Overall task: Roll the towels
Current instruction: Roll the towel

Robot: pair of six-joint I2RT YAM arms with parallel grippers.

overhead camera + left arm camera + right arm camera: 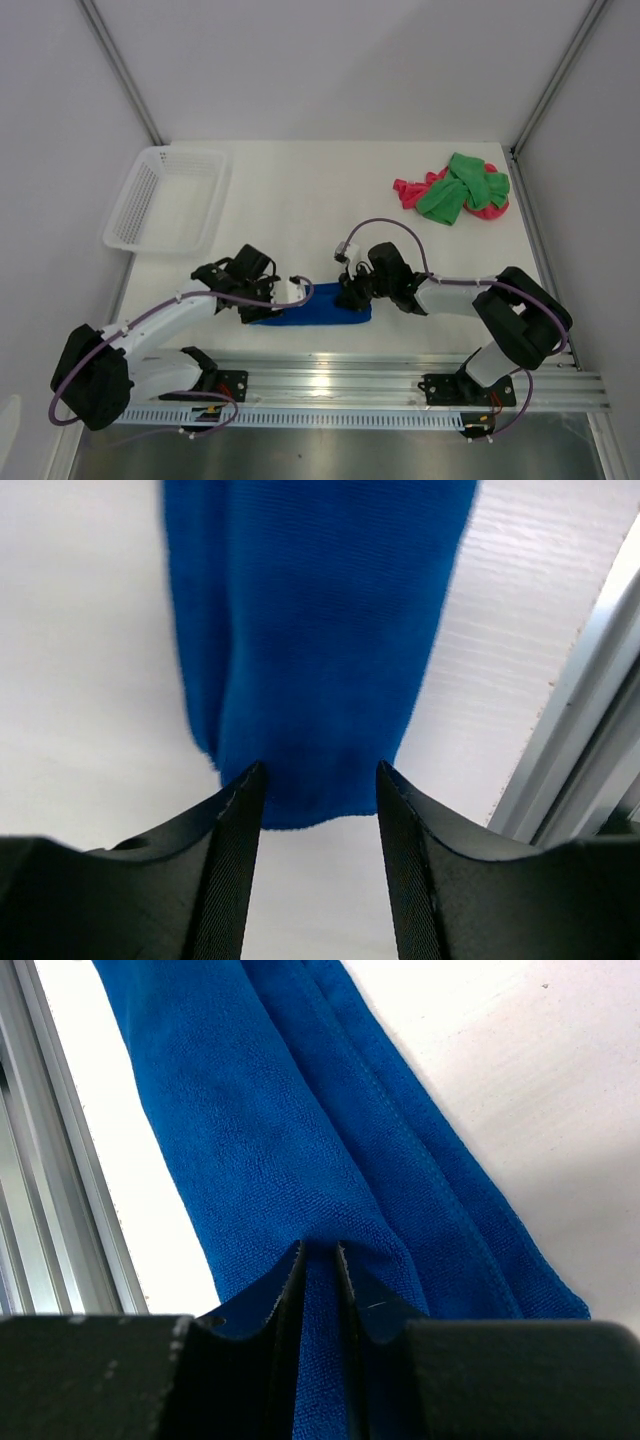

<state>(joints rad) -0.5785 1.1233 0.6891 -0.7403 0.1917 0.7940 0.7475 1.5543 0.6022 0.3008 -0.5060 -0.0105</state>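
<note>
The blue towel [318,308] lies folded into a strip by the near rail. The right gripper [318,1252] pinches a fold at one end. The left gripper [320,780] straddles the other end, jaws parted, gripping nothing. The rolling itself looks unstarted; next I'd expect one end to be tucked over tightly.

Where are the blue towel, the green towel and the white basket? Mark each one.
blue towel [323,308], top view, middle of the folded strip.
green towel [455,190], top view, bunched centre.
white basket [128,205], top view, left mesh wall.
</note>
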